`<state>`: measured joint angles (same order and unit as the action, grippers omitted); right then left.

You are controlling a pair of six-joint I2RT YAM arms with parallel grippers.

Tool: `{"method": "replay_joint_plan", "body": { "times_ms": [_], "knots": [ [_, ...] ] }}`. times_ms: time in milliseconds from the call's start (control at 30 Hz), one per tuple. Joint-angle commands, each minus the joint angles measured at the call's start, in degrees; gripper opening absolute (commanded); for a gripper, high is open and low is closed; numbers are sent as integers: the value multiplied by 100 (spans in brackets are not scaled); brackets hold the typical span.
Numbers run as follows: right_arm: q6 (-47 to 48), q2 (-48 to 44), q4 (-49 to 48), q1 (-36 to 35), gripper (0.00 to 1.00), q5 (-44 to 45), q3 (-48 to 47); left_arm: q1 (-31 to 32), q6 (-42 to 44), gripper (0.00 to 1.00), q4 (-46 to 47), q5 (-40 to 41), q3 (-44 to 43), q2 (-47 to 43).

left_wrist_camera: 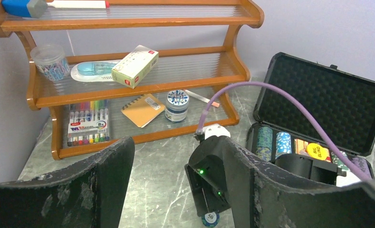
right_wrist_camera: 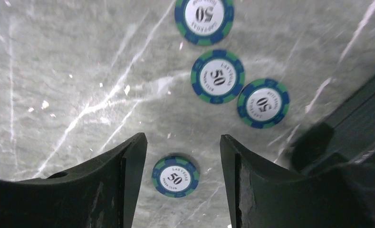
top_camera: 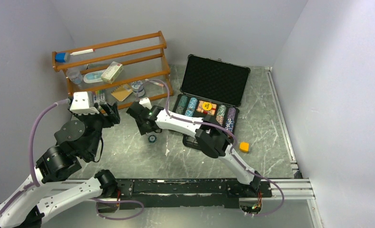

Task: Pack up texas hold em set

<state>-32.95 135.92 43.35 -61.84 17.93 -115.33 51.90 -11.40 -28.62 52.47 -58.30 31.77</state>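
Four chips (right_wrist_camera: 217, 76) loose; one betw spread R jaws, case (top_camera: 215, 78) edge near.

walls (top_camera: 223, 23): plain pale grey | tabletop (top_camera: 128, 156): grey marbled | furniture: orange wooden rack (left_wrist_camera: 128, 22), back left

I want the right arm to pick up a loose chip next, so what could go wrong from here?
The chip framed by the open right hand lies flat on the table, so the fingers may slide over it. Three more chips lie close ahead and could get scattered.
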Motion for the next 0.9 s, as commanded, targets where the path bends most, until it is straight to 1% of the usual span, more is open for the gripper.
{"method": "replay_joint_plan", "body": {
  "times_ms": [0, 100, 267, 300, 400, 500, 700, 867],
  "knots": [
    [297, 32, -106, 89, 63, 454, -311, -13, 40, 72, 43, 11, 37, -76],
    [385, 80, -230, 231, 63, 463, -323, -13, 48, 72, 61, 15, 47, -82],
    [702, 281, -468, 450, 64, 213, -374, -13, 50, 73, 52, 17, 48, -34],
    [789, 324, -537, 488, 64, 162, -388, -13, 46, 72, 43, 22, 43, -17],
    [1076, 417, -689, 577, 57, 48, -436, -13, 43, 72, 32, 36, 43, 17],
    [1291, 491, -782, 635, 55, -200, -454, -13, 46, 72, 25, 42, 47, 46],
    [1491, 527, -797, 640, 61, -712, -365, -13, 64, 73, 50, 36, 63, 74],
    [1519, 532, -668, 595, 61, -1114, -323, -13, 63, 73, 41, 44, 65, 93]
  ]
}}
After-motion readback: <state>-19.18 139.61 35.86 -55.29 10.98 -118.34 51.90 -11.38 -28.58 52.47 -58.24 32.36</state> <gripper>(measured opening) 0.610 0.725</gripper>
